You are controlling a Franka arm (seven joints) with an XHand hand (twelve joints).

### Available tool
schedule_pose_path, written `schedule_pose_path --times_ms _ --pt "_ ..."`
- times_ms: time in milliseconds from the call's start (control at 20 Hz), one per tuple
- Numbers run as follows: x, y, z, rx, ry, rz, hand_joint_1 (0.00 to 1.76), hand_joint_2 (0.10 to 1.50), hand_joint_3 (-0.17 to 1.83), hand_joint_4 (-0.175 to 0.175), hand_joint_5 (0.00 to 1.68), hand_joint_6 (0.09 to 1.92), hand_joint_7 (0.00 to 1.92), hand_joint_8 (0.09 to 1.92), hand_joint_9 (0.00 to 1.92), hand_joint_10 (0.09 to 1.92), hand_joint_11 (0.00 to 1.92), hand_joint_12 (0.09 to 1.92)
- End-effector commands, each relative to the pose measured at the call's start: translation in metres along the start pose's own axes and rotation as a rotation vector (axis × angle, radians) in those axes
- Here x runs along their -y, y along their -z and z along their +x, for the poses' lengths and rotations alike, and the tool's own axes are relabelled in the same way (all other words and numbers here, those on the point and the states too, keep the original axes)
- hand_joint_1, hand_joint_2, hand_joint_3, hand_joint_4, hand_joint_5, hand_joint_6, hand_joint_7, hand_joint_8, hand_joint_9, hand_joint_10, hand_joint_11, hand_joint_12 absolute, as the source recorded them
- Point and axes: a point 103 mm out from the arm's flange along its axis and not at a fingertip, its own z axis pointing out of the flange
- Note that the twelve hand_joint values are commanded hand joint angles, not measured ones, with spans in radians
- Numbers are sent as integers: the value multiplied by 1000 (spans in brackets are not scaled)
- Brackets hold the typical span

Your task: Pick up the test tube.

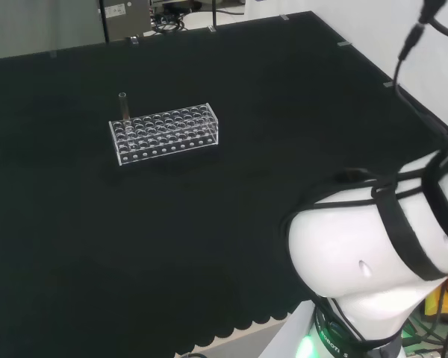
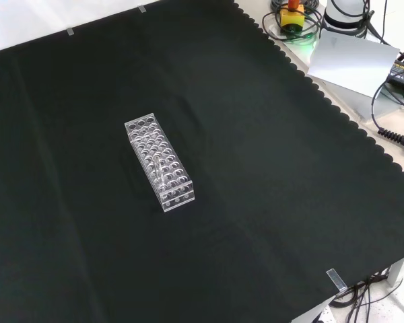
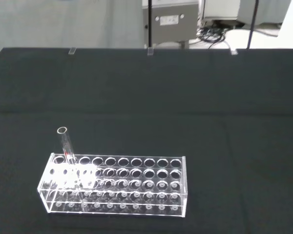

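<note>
Black cloth (image 1: 209, 224) over whole bench. White arm link (image 1: 358, 253) at head view's lower right, well apart from clear rack (image 1: 164, 134). Test tube (image 1: 122, 107) upright in rack's second hole from the end, w/ nothing touching it. Hand state: can't tell.

A white robot arm link (image 1: 358, 261) bulges at the head view's lower right. Black straps and cables wrap around it. Its base ring glows green underneath.
</note>
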Motion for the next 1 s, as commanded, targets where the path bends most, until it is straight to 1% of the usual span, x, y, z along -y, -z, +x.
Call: schedule_pose_path --times_ms 50,550,1000 --pt "-85 -28 30 -10 98 55 671 829 318 -124 247 87 172 894 96 981 0 1519" --pt "-145 -78 53 -17 143 159 667 828 334 -127 268 87 213 908 130 979 0 1534" --pt "-179 -130 80 -24 161 246 667 825 346 -130 288 87 243 917 158 977 0 1540"
